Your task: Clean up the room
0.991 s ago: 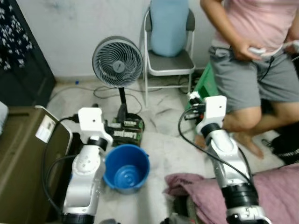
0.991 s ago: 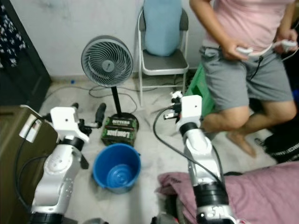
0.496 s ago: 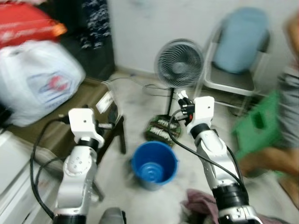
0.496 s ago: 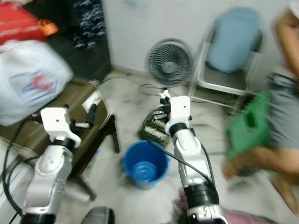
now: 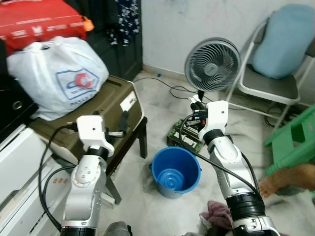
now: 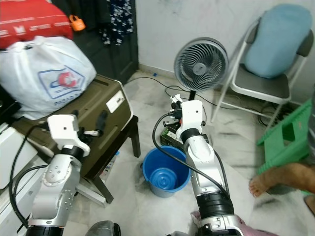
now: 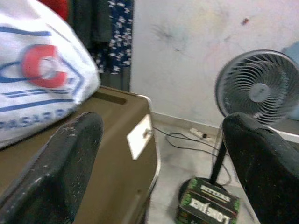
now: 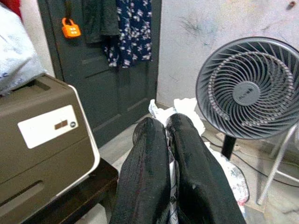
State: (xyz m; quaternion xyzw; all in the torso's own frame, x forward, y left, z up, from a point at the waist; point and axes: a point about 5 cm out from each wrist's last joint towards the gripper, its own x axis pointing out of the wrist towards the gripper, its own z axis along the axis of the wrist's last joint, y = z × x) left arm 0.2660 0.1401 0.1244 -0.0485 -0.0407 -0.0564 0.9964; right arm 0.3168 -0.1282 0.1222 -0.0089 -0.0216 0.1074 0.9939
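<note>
A blue bucket (image 5: 174,169) stands on the floor between my two arms. My right gripper (image 8: 166,122) is held up above the bucket's far side, in front of the fan, and is shut on a crumpled white wrapper (image 8: 189,106) that sticks out past its fingertips. My left gripper (image 7: 159,154) is raised over the edge of an olive case (image 5: 106,103); its fingers (image 7: 70,158) stand wide apart with nothing between them.
A standing fan (image 5: 212,65) has a green box (image 5: 183,135) at its base. A folding chair (image 5: 280,54) and green stool (image 5: 293,140) are on the right, beside a person's foot (image 5: 285,179). A white bag (image 5: 59,73) lies on the case. Pink cloth (image 5: 216,214) lies near my feet.
The camera has swung to the left, bringing the olive case and white bag into view; the person has slid off to the right. Both arms have moved a little.
</note>
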